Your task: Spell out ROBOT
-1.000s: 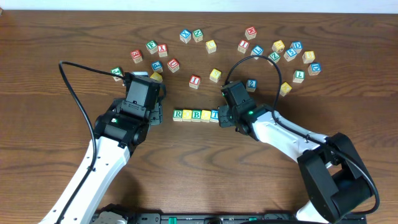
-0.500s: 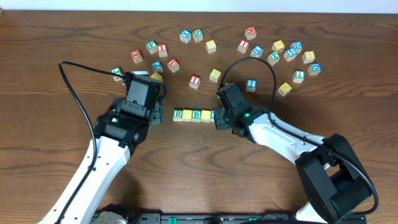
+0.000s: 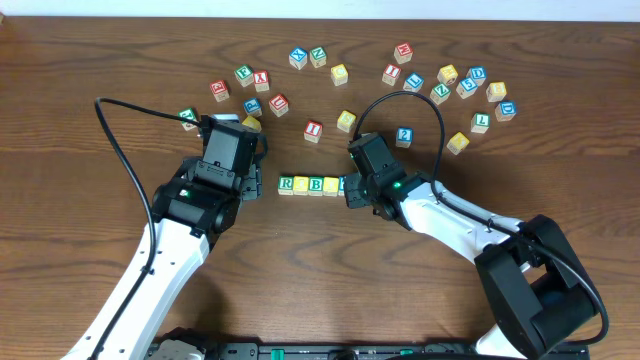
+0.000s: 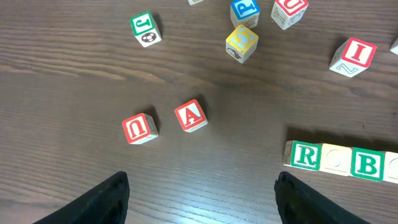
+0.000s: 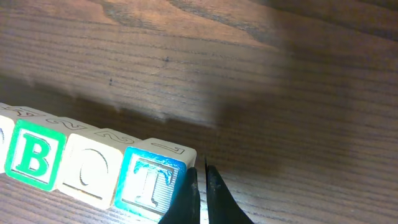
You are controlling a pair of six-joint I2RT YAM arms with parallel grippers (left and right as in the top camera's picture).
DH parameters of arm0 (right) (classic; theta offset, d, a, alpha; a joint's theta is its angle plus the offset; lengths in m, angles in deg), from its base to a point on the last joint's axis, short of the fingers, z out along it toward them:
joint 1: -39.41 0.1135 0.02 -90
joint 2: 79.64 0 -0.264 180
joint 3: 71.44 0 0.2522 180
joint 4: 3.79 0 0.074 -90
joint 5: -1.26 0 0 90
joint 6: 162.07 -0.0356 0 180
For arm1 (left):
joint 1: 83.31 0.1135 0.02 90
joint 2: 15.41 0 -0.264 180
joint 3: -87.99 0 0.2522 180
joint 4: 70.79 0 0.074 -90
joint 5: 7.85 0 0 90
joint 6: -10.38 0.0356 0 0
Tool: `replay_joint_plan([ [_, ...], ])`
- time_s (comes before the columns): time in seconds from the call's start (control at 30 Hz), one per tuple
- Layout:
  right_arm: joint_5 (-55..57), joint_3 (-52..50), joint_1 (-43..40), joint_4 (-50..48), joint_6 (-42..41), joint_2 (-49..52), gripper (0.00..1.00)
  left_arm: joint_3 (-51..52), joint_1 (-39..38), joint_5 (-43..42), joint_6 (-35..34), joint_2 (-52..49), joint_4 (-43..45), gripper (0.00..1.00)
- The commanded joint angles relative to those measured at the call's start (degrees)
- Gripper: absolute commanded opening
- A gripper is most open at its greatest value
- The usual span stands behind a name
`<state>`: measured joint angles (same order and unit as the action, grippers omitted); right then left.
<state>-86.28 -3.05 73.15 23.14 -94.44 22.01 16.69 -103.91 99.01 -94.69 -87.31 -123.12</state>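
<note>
The spelled row [image 3: 315, 185] lay mid-table. The right gripper [image 5: 200, 186], jaws clenched on nothing, sat against the right edge of the T [image 5: 149, 180]; too hard a nudge could skew the row. The left gripper [image 4: 202, 190] hung released near the R [image 4: 306, 155].

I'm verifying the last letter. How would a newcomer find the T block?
At the middle of the table lies a row of blocks starting with green R. The T block ends it on the right, the row's only blue letter.
</note>
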Motion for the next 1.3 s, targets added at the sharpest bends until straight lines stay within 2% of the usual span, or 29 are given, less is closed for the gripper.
replay_joint_plan([
  [0.0,0.1,0.0,0.6,-0.2,-0.8,0.4,0.01,-0.1,0.3,0.8,-0.3,-0.3,0.1,0.74],
  [0.93,-0.2,0.0,1.2,-0.5,-0.8,0.4,0.01,-0.1,0.3,0.8,-0.3,-0.3,0.0,0.74],
  [1.27,3.6,0.0,0.8,0.0,-0.8,0.4,0.02,-0.1,0.3,0.8,-0.2,-0.3,0.0,0.74],
])
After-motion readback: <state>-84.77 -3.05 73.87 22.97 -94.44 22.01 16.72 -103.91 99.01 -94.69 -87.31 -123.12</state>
